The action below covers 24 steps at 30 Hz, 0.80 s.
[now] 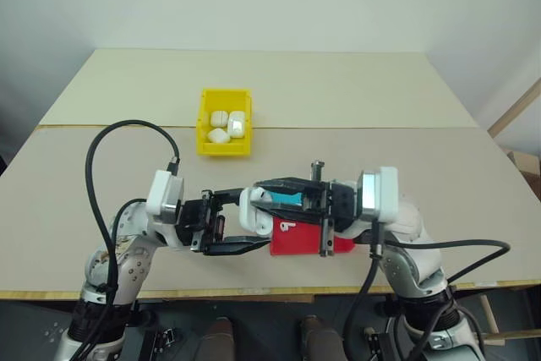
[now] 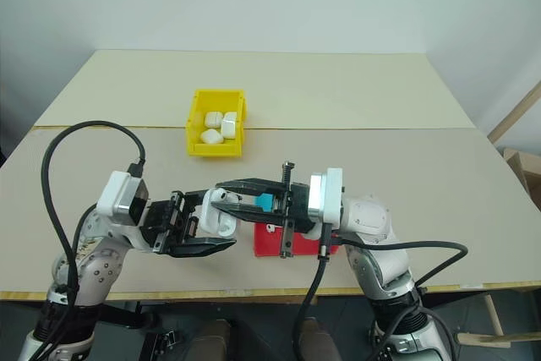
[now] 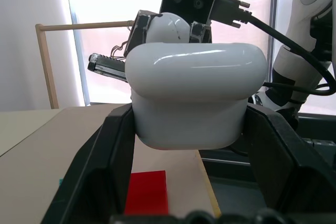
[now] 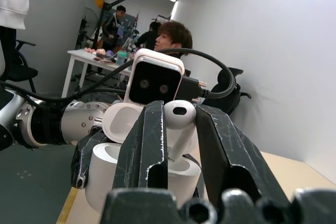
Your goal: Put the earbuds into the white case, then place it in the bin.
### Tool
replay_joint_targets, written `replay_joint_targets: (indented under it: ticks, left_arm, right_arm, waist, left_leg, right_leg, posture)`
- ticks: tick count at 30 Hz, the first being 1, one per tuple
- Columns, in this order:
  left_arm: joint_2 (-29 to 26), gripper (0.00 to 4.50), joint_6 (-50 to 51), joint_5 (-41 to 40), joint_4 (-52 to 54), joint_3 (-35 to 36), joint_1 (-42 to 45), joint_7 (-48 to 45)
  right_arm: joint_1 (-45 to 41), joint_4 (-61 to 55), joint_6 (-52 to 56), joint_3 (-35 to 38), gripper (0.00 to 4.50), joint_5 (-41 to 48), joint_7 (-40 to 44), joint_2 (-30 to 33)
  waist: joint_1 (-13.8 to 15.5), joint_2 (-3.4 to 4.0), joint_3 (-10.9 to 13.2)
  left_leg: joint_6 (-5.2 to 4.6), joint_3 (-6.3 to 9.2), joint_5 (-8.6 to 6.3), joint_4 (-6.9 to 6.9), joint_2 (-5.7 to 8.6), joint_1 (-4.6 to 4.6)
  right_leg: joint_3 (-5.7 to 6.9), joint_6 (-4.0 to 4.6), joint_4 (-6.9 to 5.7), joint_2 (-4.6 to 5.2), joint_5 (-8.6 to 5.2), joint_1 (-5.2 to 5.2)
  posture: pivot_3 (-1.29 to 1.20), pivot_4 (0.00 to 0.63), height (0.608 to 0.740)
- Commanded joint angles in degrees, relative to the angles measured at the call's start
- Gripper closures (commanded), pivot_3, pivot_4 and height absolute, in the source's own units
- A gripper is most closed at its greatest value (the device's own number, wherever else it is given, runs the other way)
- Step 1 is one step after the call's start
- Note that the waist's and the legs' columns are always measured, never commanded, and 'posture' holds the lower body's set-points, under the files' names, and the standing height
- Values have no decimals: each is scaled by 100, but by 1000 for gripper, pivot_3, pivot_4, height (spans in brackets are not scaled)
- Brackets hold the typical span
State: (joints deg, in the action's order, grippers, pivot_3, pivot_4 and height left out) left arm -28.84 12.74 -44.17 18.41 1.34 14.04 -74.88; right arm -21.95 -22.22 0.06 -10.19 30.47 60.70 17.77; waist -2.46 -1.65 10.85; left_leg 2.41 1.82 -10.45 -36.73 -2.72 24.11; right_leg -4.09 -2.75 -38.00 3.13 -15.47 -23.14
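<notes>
Earbud (image 4: 178,115) pinched between right gripper (image 4: 176,129) fingers, stem aimed down into open white case (image 3: 194,95); held upright, judged for seating in the socket. Case clamped in closed left gripper (image 3: 191,135), lid flipped back, raised above red tray (image 1: 300,238) so both arms meet mid-air. Yellow bin (image 1: 225,122) well beyond case, farther up table (image 1: 338,90), already holding several white cases. Bin step not yet begun.
</notes>
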Motion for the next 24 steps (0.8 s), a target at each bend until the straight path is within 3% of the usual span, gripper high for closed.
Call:
replay_joint_targets:
  ticks: [1, 3, 11, 15, 19, 24]
  left_arm:
    - [54, 1687, -76, -122, 120, 74, 176, 16]
    - [64, 1687, -80, -111, 135, 65, 165, 23]
    - [74, 1687, -96, -57, 75, 54, 162, 17]
    - [-10, 1687, -196, 69, -59, 103, 103, -81]
    - [-249, 1687, -249, 89, -124, 317, -52, -213]
    - [-595, 1687, -437, 181, -251, 612, -332, -397]
  right_arm:
    - [-19, -45, -178, -32, 2534, -58, 33, 20]
    - [-2, -57, -225, -29, 1863, -92, 9, 34]
    - [-55, -51, -311, 79, 1863, -69, -7, 99]
    - [-200, -150, -57, 476, 1863, 216, -333, 208]
    - [-470, -344, 1119, 825, 1863, 191, -776, 1064]
    - [-1020, -244, 2378, 647, 1863, -277, -851, 2297]
  waist:
    - [2, 0, 0]
    - [2, 0, 0]
    - [2, 0, 0]
    - [4, 0, 0]
    - [8, 0, 0]
    - [-6, 5, 3]
  left_leg:
    - [0, 0, 0, 0, 0, 0]
    - [0, 0, 0, 0, 0, 0]
    - [0, 0, 0, 0, 0, 0]
    - [0, 0, 0, 0, 0, 0]
    - [0, 0, 0, 0, 1, 1]
    - [-1, -4, 0, 4, 0, 2]
  right_leg:
    - [0, 0, 0, 0, 0, 0]
    - [0, 0, 0, 0, 0, 0]
    - [0, 0, 0, 0, 0, 0]
    - [0, 1, 0, 0, 0, 0]
    - [0, 4, 0, 1, 2, 0]
    - [-2, 15, 0, 1, 4, -8]
  posture:
    - [0, 150, 740]
    - [0, 150, 740]
    - [0, 150, 740]
    - [0, 150, 740]
    - [0, 150, 740]
    - [0, 150, 740]
